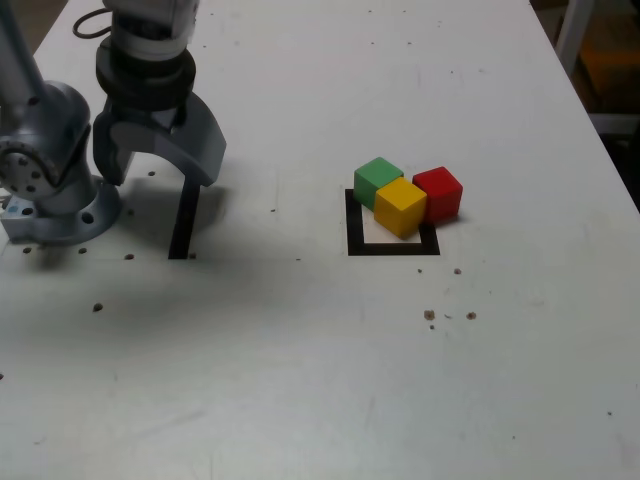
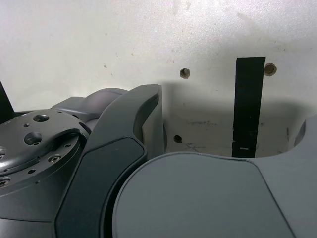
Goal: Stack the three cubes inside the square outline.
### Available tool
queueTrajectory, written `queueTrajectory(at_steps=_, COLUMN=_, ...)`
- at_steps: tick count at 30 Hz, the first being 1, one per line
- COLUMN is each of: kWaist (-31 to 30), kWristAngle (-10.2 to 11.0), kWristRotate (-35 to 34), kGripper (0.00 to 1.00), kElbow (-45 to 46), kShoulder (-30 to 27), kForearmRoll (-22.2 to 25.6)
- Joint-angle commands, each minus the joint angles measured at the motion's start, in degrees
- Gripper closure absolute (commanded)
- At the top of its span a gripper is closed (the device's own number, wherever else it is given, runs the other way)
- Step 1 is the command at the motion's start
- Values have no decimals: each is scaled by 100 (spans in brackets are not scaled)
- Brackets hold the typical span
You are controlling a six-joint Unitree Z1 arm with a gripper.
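The gripper [image 1: 150, 170] is hanging over the white table [image 1: 320, 380] at the exterior view's left, pointing down with its two dark jaws spread wide and nothing between them. It is sitting close beside the arm's grey base [image 1: 55, 195], which is standing at the table's left edge in that view. Just under the jaws a straight black strip of tape [image 1: 183, 222] is lying on the table; the wrist view is showing the same strip [image 2: 247, 106] beyond the gripper's own dark body, with small holes in the tabletop near it.

Well apart from the gripper, toward the exterior view's right, the three cubes are sitting together in a tight cluster, all resting on the table and none stacked. The green cube [image 1: 378, 182] is sitting at the far left of the cluster, the yellow cube [image 1: 401, 206] is nearest the camera and touching it, and the red cube [image 1: 438, 193] is sitting on the right, touching the yellow one. The square outline [image 1: 392, 246] of black tape is lying under and in front of them: the green and yellow cubes are overlapping its far part, while the red cube is sitting mostly outside its right side. Brown specks are scattered on the table.
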Motion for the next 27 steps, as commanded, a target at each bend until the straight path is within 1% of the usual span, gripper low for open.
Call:
queueTrajectory(at_steps=1, kWaist=14, kWristAngle=-17, kWristRotate=3, kGripper=1, kElbow=-2, kShoulder=-50, kForearmRoll=35)
queueTrajectory(at_steps=6, kWaist=69, kWristAngle=-76, kWristRotate=3, kGripper=1, kElbow=3, kShoulder=-219, kForearmRoll=170)
queueTrajectory(at_steps=8, kWaist=94, kWristAngle=-170, kWristRotate=3, kGripper=1, kElbow=-18, kShoulder=-239, kForearmRoll=241)
queueTrajectory(at_steps=11, kWaist=111, kWristAngle=-441, kWristRotate=3, kGripper=1, kElbow=-41, kShoulder=-211, kForearmRoll=326)
queueTrajectory(at_steps=15, kWaist=112, kWristAngle=-737, kWristRotate=-1, kGripper=1, kElbow=-24, kShoulder=-205, kForearmRoll=329)
queueTrajectory(at_steps=19, kWaist=111, kWristAngle=-919, kWristRotate=-23, kGripper=0, kElbow=-147, kShoulder=-112, kForearmRoll=298)
queueTrajectory(at_steps=21, kWaist=111, kWristAngle=-933, kWristRotate=-24, kGripper=0, kElbow=-253, kShoulder=-59, kForearmRoll=309)
queueTrajectory(at_steps=23, kWaist=111, kWristAngle=-903, kWristRotate=-14, kGripper=0, kElbow=-385, kShoulder=-18, kForearmRoll=343)
queueTrajectory(at_steps=25, kWaist=112, kWristAngle=-833, kWristRotate=5, kGripper=0, kElbow=-571, kShoulder=32, kForearmRoll=445)
queueTrajectory(at_steps=27, kWaist=113, kWristAngle=-734, kWristRotate=43, kGripper=0, kElbow=-859, kShoulder=132, kForearmRoll=655)
